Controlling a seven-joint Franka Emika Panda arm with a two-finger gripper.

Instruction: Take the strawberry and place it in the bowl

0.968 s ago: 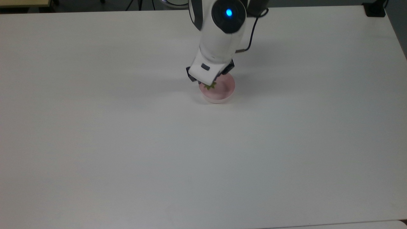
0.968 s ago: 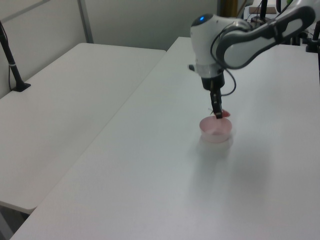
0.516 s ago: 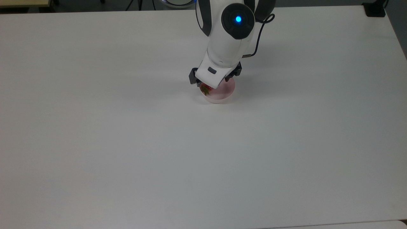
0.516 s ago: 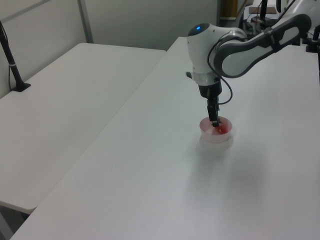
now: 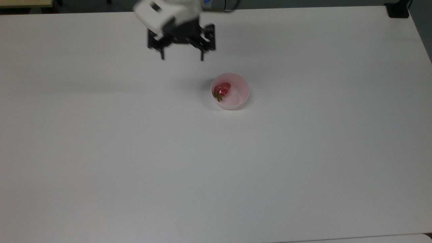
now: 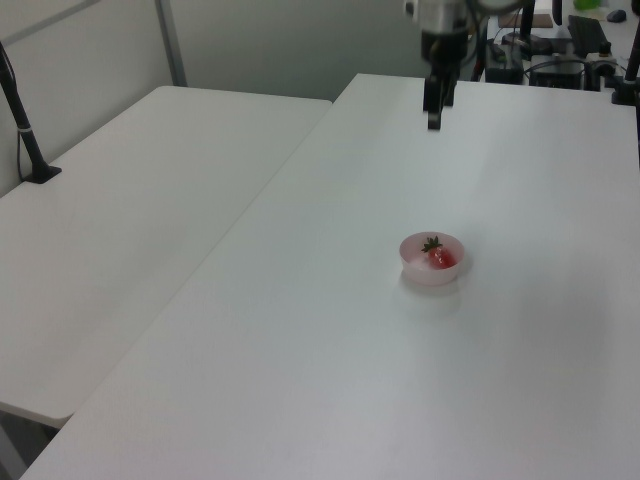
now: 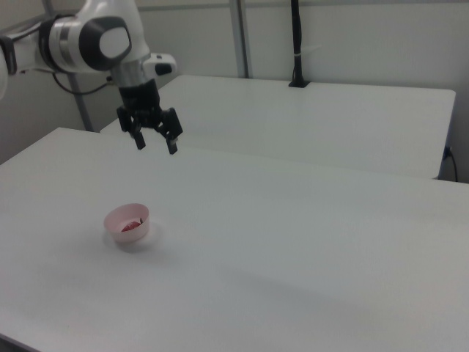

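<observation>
In the top view, the gripper (image 5: 182, 59) was low over the bowl (image 5: 241, 88) half a second ago; now it is up and away, toward the top view's upper left, well apart from the bowl. Its fingers (image 5: 202, 56) are spread wide and hold nothing. The strawberry (image 5: 222, 89) lies inside the bowl, near the rim on the top view's left, with its green cap toward the lower left.

In the left view, the gripper (image 6: 434, 122) hangs above the far part of the white desk (image 6: 330, 330). The strawberry (image 6: 440, 257) rests in the bowl (image 6: 412, 257).

In the right view, the gripper (image 7: 156, 147) is spread and empty, above and behind the bowl (image 7: 117, 219) with the strawberry (image 7: 131, 225) in it.
</observation>
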